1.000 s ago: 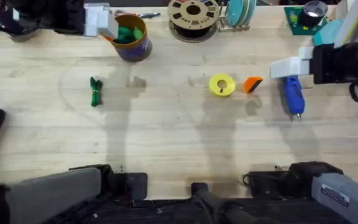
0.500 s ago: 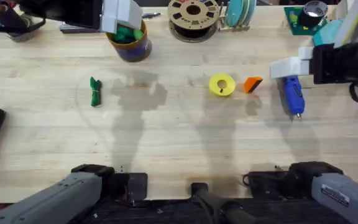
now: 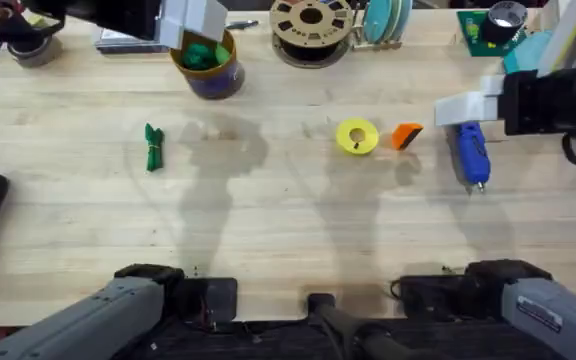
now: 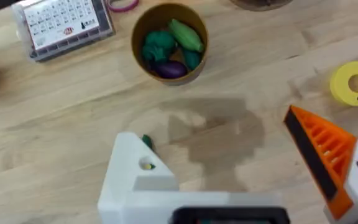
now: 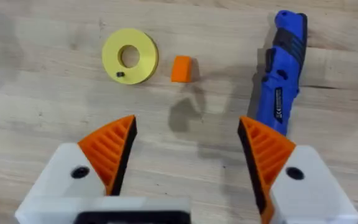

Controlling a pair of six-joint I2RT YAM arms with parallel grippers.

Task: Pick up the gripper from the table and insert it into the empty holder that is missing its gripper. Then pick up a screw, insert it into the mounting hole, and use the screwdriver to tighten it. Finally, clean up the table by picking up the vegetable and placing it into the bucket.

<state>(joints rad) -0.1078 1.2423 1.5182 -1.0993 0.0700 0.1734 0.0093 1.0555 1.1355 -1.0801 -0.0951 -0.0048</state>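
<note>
Both hands gape wide: right hand above the gripper, screwdriver just beside; left hand in front of the bucket.

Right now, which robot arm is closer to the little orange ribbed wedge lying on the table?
The right. Its gripper hangs just beside the small orange ribbed plastic wedge, left of the blue screwdriver. The left gripper is far across the table, in front of the yellow-rimmed bucket.
</note>
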